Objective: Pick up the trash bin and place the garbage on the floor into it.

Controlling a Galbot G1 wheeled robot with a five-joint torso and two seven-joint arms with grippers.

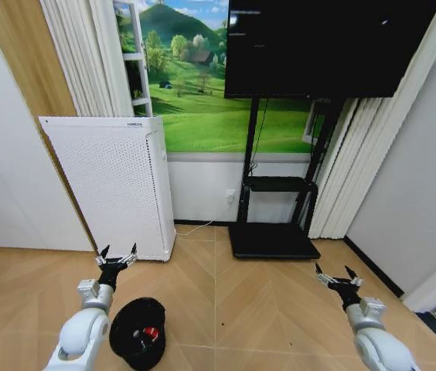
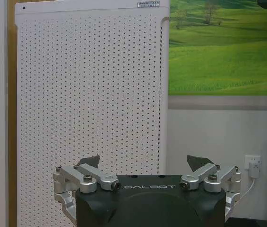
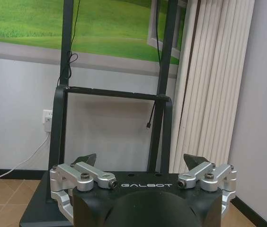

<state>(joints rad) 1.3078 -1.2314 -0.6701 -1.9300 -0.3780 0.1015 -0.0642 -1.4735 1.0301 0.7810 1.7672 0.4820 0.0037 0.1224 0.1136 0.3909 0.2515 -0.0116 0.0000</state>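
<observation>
The small black trash bin (image 1: 138, 331) stands on the herringbone wooden floor (image 1: 257, 301) at the lower left of the head view, with a red piece of garbage (image 1: 151, 333) showing inside it. My left gripper (image 1: 117, 256) is open and held in the air just beyond and above the bin, apart from it, facing the white perforated appliance (image 2: 91, 90). In its wrist view the left gripper (image 2: 145, 161) holds nothing. My right gripper (image 1: 338, 273) is open too, raised over bare floor at the right; in its wrist view the right gripper (image 3: 140, 160) faces the black stand.
The tall white perforated appliance (image 1: 114, 185) stands against the wall on the left. A black TV stand (image 1: 276, 209) with a dark screen (image 1: 318, 46) stands at centre right, with pleated white curtains (image 1: 361, 154) beside it. A cable and wall socket (image 1: 230, 195) sit low on the wall.
</observation>
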